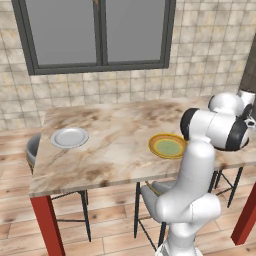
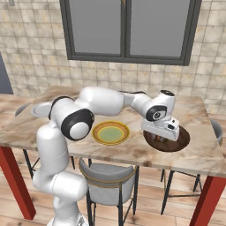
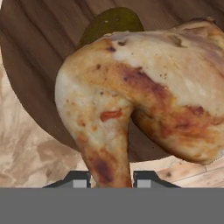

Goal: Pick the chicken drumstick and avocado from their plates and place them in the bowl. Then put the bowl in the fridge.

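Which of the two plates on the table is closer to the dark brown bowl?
The yellow-rimmed plate with the greenish centre. It sits just beside the bowl, while the small white-grey plate lies far off toward the table's other end.

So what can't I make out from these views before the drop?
- Right base view: the bowl interior is mostly covered by the tool; its contents are too small to identify.
- Left base view: the bowl sits behind the arm's elbow.
- Hand view: the chicken drumstick hides most of the avocado; whether the drumstick touches the bowl floor is unclear.
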Motion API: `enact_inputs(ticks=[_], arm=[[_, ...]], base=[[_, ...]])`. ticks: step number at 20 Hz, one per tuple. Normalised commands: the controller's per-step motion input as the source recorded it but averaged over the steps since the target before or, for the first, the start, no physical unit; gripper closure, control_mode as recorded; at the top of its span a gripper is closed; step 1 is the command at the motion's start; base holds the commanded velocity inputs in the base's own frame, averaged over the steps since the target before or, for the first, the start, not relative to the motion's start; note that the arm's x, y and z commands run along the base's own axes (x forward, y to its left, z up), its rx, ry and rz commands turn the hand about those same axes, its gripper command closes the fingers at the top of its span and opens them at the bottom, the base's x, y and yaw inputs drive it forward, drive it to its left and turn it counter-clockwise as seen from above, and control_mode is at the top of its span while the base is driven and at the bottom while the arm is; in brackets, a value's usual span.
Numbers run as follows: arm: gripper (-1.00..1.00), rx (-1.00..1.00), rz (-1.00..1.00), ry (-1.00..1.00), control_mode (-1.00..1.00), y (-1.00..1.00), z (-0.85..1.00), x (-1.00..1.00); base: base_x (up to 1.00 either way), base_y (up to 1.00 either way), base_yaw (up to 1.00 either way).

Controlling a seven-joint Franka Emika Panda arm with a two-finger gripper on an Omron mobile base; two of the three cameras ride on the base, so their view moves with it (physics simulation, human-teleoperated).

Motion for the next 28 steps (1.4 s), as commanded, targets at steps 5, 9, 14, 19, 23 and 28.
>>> enact_inputs(ticks=[5,9,14,19,23,28], arm=[[1.00,0.00,0.04,0.04,-1.00,-0.12,-0.15,0.19],[1.00,0.00,0.09,0.08,-1.00,-0.25,-0.13,0.07],[1.00,0.00,0.12,0.09,-1.00,-0.26,-0.13,0.06],[1.00,0.00,0.14,0.09,-1.00,-0.20,-0.12,0.08],[1.00,0.00,0.16,0.06,-1.00,-0.10,-0.08,0.13],[1.00,0.00,0.16,0.00,-1.00,-0.05,-0.06,0.01]], base=[[0.00,0.00,0.00],[0.00,0.00,0.00],[0.00,0.00,0.00],[0.00,0.00,0.00],[0.00,0.00,0.00],[0.00,0.00,0.00]])
